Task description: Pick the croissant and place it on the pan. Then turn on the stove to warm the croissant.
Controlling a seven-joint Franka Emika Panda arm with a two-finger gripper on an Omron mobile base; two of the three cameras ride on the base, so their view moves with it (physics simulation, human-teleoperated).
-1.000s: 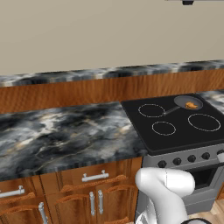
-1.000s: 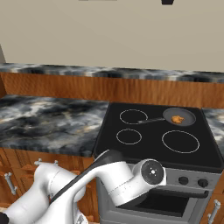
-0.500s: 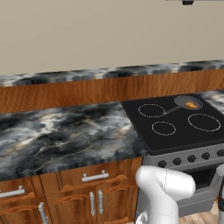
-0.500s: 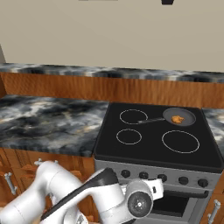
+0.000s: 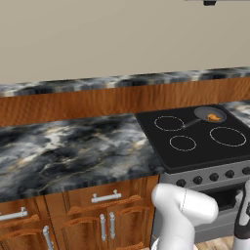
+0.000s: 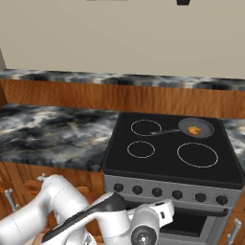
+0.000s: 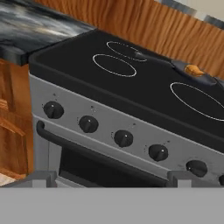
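The fingers (image 7: 43, 178) of the gripper (image 7: 111, 179) stand wide apart with nothing between them, their grey tips rising at the lower left and lower right of the hand view, facing the stove (image 7: 131, 87) front from low down and clear of it. The croissant (image 7: 193, 69) lies inside the pan (image 7: 197, 74), seen as a small orange lump at the upper right of the hand view; the pan sits on the back right burner, toward the upper right of the cooktop in the right base view, with its thin handle (image 6: 165, 132) pointing left toward the neighbouring ring. The first step therefore appears complete, and the step in hand is judged to be lighting the burner. A row of round black knobs (image 7: 123, 138) runs across the grey steel front (image 7: 65, 98) in the middle band of the hand view, five clearly shown, all apart from the fingers. The arm (image 6: 72, 215) is folded low at the bottom of the right base view, in front of the oven door. The next move, as I judge it, calls for bringing the open fingers up to the knob that governs the burner under the pan, closing on it squarely and turning it. Which knob serves that burner cannot be told; no markings are legible. A wrong choice would heat an empty ring.
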